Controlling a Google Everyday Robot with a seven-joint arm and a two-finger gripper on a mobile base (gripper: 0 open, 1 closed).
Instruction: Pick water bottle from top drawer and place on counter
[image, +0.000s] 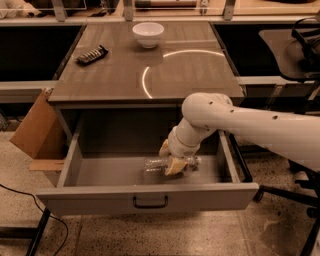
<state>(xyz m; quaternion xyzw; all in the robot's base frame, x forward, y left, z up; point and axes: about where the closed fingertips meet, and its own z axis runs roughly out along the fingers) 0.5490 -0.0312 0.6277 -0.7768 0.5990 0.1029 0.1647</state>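
Down in the open top drawer (125, 172), your pincer (170, 157) straddles the water bottle (152, 164), which lies on its side on the drawer floor. The pincer looks clamped on it, though the view is poor. Above, the desk (115, 75) carries a white bowl (148, 34).

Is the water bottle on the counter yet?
No, the water bottle lies in the open top drawer, with the gripper right at it.

A lab-like workspace is suggested by speckled floor (150, 235), chair (287, 42) and metal-framed counter (120, 75); the gripper (169, 157) is seen inside the drawer (100, 200).
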